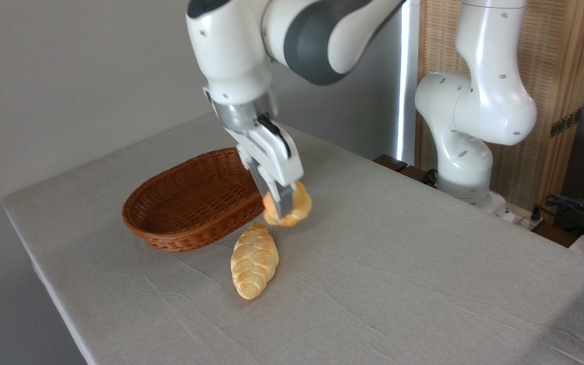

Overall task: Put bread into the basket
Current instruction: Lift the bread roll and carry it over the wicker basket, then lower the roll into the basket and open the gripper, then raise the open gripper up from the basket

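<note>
You have the bread (296,205) clamped in the gripper (285,207) and clear of the table (424,284), just beside the right end of the basket (190,200). The basket's near rim stands between the load and the basket floor; the space above that rim is open. The basket interior holds nothing and offers free room across its whole length. Directly below and slightly left of the load lies the braided loaf (253,261), close to the basket's front wall. The table to the right and toward the front is bare. The arm base (469,167) occupies the far right edge.
</note>
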You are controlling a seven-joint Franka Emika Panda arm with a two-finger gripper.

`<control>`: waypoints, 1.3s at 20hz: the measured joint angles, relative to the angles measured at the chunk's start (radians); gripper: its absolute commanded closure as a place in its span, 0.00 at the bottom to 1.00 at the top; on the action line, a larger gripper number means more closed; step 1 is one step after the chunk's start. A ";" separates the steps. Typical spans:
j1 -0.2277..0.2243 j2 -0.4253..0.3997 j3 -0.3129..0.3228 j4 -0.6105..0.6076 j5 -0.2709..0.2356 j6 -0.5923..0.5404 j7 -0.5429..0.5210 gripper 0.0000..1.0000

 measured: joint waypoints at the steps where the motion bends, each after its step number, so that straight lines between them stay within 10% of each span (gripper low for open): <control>1: -0.001 0.001 -0.012 0.012 -0.016 0.000 -0.021 0.55; 5: -0.002 0.013 -0.031 0.070 -0.092 0.001 -0.087 0.52; 10: -0.002 0.078 -0.107 0.148 -0.137 0.034 -0.207 0.01; 26: -0.005 0.146 -0.206 0.165 -0.138 0.146 -0.373 0.00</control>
